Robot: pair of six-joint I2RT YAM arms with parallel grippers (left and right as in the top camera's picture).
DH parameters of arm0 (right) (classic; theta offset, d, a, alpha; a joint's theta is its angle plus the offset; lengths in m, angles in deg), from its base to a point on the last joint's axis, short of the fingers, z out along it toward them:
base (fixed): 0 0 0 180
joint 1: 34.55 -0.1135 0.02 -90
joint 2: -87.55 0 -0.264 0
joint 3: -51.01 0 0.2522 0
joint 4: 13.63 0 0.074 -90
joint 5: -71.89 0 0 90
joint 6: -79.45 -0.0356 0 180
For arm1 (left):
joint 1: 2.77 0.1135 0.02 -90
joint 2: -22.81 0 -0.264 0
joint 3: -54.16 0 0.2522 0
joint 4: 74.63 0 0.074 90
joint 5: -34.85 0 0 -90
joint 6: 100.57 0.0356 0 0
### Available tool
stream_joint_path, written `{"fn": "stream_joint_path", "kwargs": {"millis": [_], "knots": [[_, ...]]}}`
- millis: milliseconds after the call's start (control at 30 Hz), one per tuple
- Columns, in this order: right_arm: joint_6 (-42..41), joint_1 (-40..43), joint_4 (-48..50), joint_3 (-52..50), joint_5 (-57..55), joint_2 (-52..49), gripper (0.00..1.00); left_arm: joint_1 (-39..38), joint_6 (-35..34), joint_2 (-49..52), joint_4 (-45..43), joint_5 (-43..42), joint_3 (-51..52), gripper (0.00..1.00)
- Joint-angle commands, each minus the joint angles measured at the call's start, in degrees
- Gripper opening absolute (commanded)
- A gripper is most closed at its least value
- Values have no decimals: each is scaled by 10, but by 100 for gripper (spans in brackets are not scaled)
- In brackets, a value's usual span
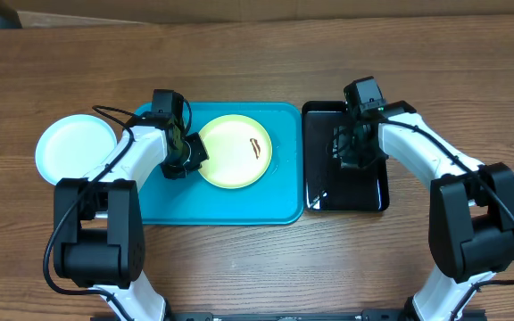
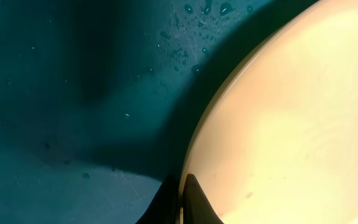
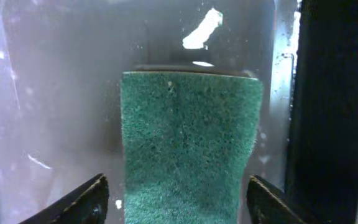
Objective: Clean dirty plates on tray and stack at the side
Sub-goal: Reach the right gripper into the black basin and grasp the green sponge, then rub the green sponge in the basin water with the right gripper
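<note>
The left pincer (image 1: 188, 155) is clamping the rim of the smeared plate (image 1: 232, 152) on the tray (image 1: 239, 210), while the right pincer (image 3: 179, 202) is hanging open astride the sponge (image 3: 188, 137), its long axis running between the fingers, ungripped.

a brown wood-grain table (image 1: 266, 267) fills the overhead view, evenly lit with only soft shadows. a paler tan strip (image 1: 239, 7) runs along its far edge.
</note>
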Motion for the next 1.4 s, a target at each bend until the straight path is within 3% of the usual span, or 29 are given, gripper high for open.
{"fn": "stream_joint_path", "kwargs": {"millis": [0, 233, 400, 433, 500, 533, 933, 1133, 1333, 1367], "knots": [[-3, 0, 15, -10, -6, 9, 68, 1, 11, 7, 0, 4, 5, 4], [-1, 0, 36, -22, -13, 9, 65, 1, 11, 7, 0, 4, 5, 4], [-1, 0, 46, -31, -21, 7, 52, 1, 11, 7, 0, 4, 5, 4], [-1, 0, 46, -31, -21, 7, 43, 1, 11, 7, 0, 4, 5, 4], [-1, 0, 46, -30, -21, 8, 7, 1, 11, 7, -2, 4, 5, 4], [-1, 0, 42, -26, -19, 10, 4, 1, 11, 7, -2, 4, 5, 4], [-1, -15, -95, 67, -10, 36, 4, 1, 11, 7, -1, 4, 5, 4], [-1, -15, -91, 40, 26, 35, 7, 1, 11, 7, -1, 4, 5, 4], [-1, -15, -26, -24, 26, 35, 7, -1, 11, 7, -1, 5, 5, 4], [-1, -15, -16, -34, 26, 35, 12, -1, 11, 7, -1, 5, 5, 4]]}}
